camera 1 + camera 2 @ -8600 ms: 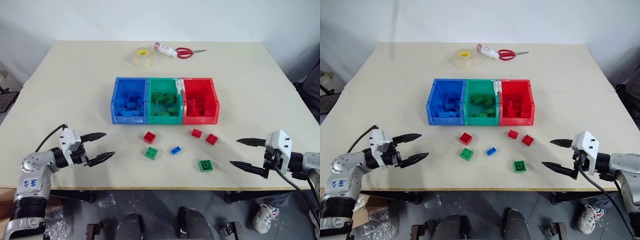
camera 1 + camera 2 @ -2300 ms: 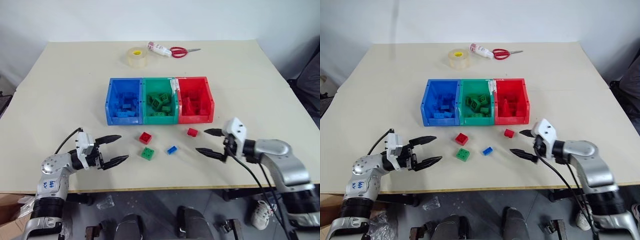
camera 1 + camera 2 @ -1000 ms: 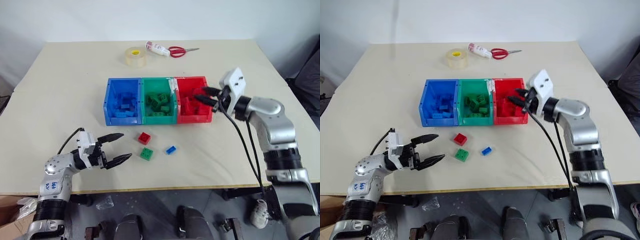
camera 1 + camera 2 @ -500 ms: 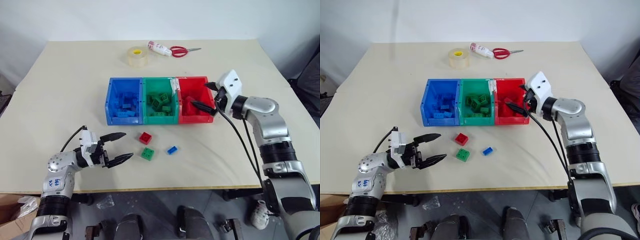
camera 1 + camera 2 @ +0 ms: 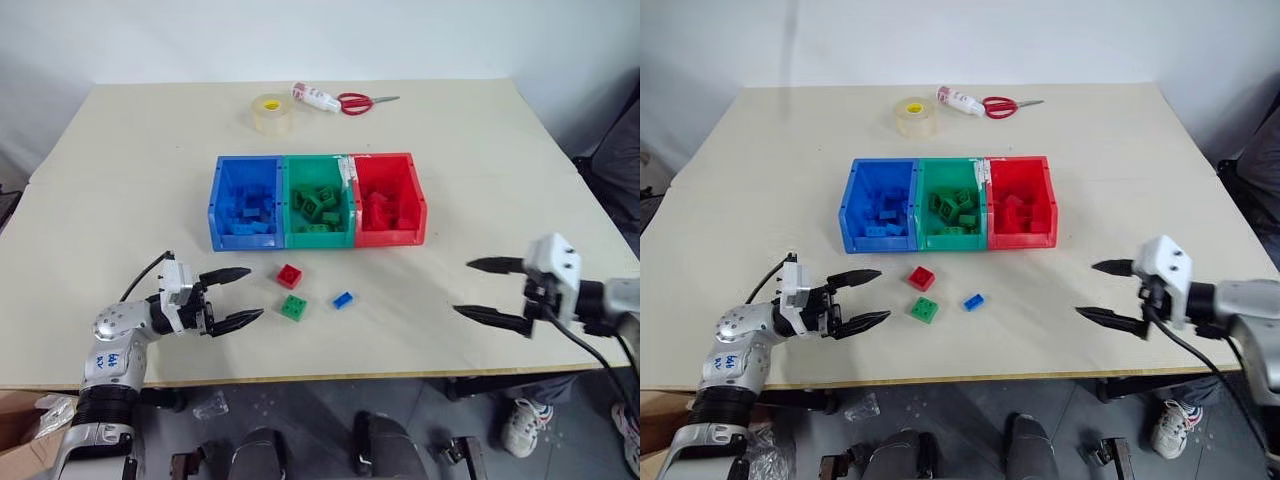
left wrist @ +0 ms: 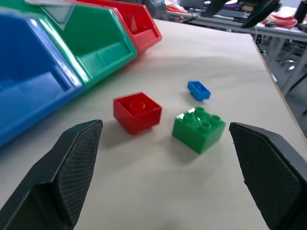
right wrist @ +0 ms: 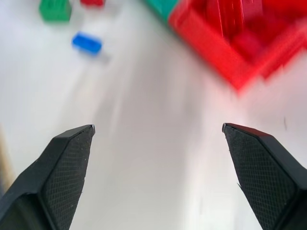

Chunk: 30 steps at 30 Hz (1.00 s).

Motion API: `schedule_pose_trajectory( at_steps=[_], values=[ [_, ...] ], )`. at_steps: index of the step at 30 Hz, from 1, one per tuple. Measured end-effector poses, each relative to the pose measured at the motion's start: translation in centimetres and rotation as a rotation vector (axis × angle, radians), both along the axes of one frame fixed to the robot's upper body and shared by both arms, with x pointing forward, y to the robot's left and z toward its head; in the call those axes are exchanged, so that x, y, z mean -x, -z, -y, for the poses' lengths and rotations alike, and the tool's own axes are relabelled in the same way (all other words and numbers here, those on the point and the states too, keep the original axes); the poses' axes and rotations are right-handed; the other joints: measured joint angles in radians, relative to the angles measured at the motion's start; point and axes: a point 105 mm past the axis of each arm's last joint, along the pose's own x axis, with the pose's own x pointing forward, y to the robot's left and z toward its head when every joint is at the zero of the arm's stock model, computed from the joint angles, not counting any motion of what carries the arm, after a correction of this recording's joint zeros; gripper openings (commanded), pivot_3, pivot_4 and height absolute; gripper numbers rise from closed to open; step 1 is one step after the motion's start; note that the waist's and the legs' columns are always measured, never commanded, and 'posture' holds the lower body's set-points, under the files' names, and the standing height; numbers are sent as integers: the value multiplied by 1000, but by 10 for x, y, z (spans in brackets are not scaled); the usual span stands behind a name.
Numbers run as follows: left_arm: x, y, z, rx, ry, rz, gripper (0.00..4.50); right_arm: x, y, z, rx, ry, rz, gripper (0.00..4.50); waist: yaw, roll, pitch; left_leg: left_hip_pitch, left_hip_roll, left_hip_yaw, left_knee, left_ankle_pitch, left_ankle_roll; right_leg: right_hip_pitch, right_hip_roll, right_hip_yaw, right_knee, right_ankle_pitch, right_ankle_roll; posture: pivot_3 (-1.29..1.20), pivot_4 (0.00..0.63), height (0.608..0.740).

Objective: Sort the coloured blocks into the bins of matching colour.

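Three joined bins stand mid-table: blue (image 5: 222, 188), green (image 5: 290, 190) and red (image 5: 419, 190), each holding several blocks of its own colour. In front of them lie a red block (image 5: 291, 275), a green block (image 5: 294, 307) and a small blue block (image 5: 343, 299). My left gripper (image 5: 238, 296) is open and empty, level, just left of the loose blocks. Over the table's near right stands my right gripper (image 5: 484, 291), open and empty, well clear of the bins. The left wrist view has the red block (image 6: 137, 112), green block (image 6: 198, 128) and blue block (image 6: 198, 90) between its fingers' reach.
A tape roll (image 5: 271, 113), a glue tube (image 5: 314, 97) and red-handled scissors (image 5: 358, 101) lie at the table's far edge. The table's front edge (image 5: 340, 378) runs just below both grippers.
My right gripper opened over the red bin, then drew back and down to the table's near right, empty. The left gripper has moved a little closer to the loose blocks.
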Motion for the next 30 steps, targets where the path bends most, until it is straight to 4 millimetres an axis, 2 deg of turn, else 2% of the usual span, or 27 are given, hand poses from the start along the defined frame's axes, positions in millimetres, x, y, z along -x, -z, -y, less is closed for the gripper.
schedule_pose_trajectory(
  at_steps=[3, 8, 12, 17, 26, 29, 30],
  values=[
    [3, -3, -2, 11, 22, 8, 4500, 11, -3, 4, 10, -15, -8, 4459, 0, 0, 0, 1, 0, 0, 0, 0, 0, 0, 0, 1, -1, 0, 0, 0, 150, 740],
    [7, -8, -9, 8, 43, 19, 4500, 14, -10, -8, 7, -79, 15, 4459, 1, 0, 0, 1, 0, 0, 0, 0, 0, 0, 0, 1, -1, 0, 0, 0, 150, 740],
    [7, -8, -9, 7, 46, 20, 4500, 5, -12, -44, 4, -198, 47, 4459, -2, 0, 0, 1, 0, 0, 0, 0, 0, 0, 0, 1, 0, 0, 0, 0, 150, 740],
    [11, -6, -8, 13, 58, 10, 4500, -9, 8, -100, 4, -348, 22, 4459, -1, 0, 0, 1, 0, 0, 0, 0, 0, 0, 0, 1, 1, 0, 0, 0, 150, 740],
    [23, -7, -7, 45, 116, 12, 4500, -39, 37, -152, 64, -483, -21, 4459, -2, 0, 0, 0, 0, 0, 1, 0, 0, 0, 0, 0, 3, 0, 0, 0, 150, 740],
    [27, -9, -9, 56, 133, 29, 4500, -49, 53, -161, 99, -483, -55, 4459, -3, 0, 0, 0, 0, 0, 1, 0, 0, 0, 0, 0, 3, 0, 0, 0, 150, 740],
    [27, -9, -9, 58, 136, 36, 4500, -50, 56, -162, 104, -486, -60, 4290, -2, 0, 0, 0, 0, 0, 1, 0, 0, 0, 0, 0, 3, 0, 0, 0, 150, 740]
  ],
)
